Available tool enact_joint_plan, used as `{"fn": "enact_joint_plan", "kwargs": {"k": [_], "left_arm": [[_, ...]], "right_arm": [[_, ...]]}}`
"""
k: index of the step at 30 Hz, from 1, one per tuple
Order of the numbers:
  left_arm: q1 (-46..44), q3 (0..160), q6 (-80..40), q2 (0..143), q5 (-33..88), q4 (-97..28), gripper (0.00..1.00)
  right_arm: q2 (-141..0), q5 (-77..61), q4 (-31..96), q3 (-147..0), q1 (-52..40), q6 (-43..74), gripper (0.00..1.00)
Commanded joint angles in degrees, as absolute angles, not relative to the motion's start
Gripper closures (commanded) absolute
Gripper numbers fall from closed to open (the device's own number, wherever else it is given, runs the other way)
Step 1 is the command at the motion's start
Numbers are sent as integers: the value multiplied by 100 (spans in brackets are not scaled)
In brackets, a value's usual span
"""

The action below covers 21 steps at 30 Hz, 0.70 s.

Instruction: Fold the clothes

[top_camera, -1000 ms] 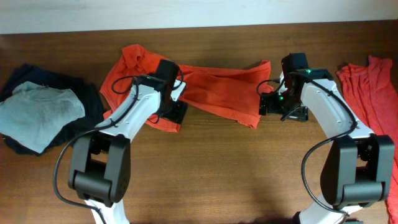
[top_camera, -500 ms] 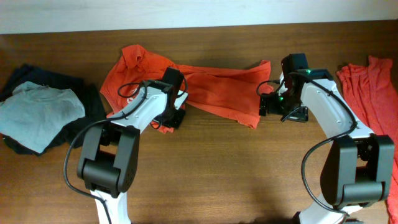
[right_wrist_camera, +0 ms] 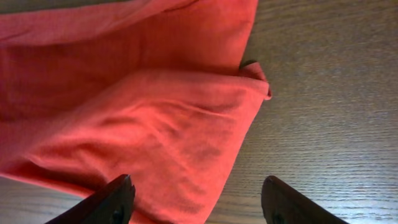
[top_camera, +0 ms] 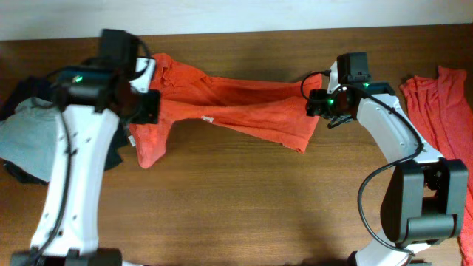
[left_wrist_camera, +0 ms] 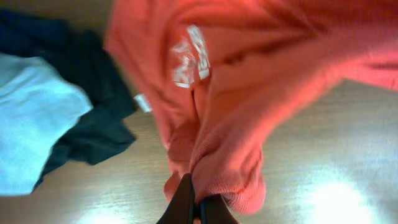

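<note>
The clothes, an orange-red T-shirt [top_camera: 244,107], lie stretched across the back of the table. My left gripper [top_camera: 145,111] holds the shirt's left part up, and a flap hangs below it. In the left wrist view the left gripper [left_wrist_camera: 196,204] is shut on a bunched fold of the T-shirt [left_wrist_camera: 249,106]. White lettering [left_wrist_camera: 189,56] and a small white tag [left_wrist_camera: 143,102] show there. My right gripper [top_camera: 319,103] hovers at the shirt's right end. In the right wrist view the right gripper [right_wrist_camera: 199,202] stands open over the T-shirt [right_wrist_camera: 143,124], whose edge lies flat on the wood between the fingers.
At the left edge lies a pile of dark navy garments [top_camera: 103,122] with a pale grey-blue tee [top_camera: 41,137] on top. Another orange-red cloth [top_camera: 436,103] lies at the far right. Bare wood table [top_camera: 244,199] fills the front half.
My left gripper has shut on the shirt and risen up and to the left, dragging its left part along. The right gripper has shifted slightly toward the back.
</note>
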State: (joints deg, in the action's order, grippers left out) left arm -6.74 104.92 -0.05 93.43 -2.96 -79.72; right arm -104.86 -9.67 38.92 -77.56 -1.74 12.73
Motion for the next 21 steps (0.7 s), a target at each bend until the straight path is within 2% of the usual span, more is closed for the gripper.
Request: {"fn": "enact_joint_plan", "kwargs": {"k": [1, 6, 7, 14, 19, 21], "left_arm": [[-329, 10521, -381, 8831, -480, -7878, 100], [-62, 10521, -493, 8285, -801, -7500, 100], [-62, 10521, -493, 8263, -805, -7483, 100], [-62, 10521, -1243, 7988, -2088, -7703, 100], [-58, 10521, -1282, 7642, -2097, -7712, 100], [-58, 10521, -1282, 7614, -2078, -7710, 100]], "right_arm": [[-10560, -1398, 3911, -7638, -152, 1240, 25], [-10560, -1750, 4174, -7006, -204, 1243, 5], [-10565, -1796, 4150, -6879, -226, 1245, 4], [-10565, -2156, 3083, -6169, -263, 1243, 2], [-10565, -3343, 1984, -6171, -108, 1310, 1], [-10565, -3328, 1588, -6171, -110, 1800, 2]]}}
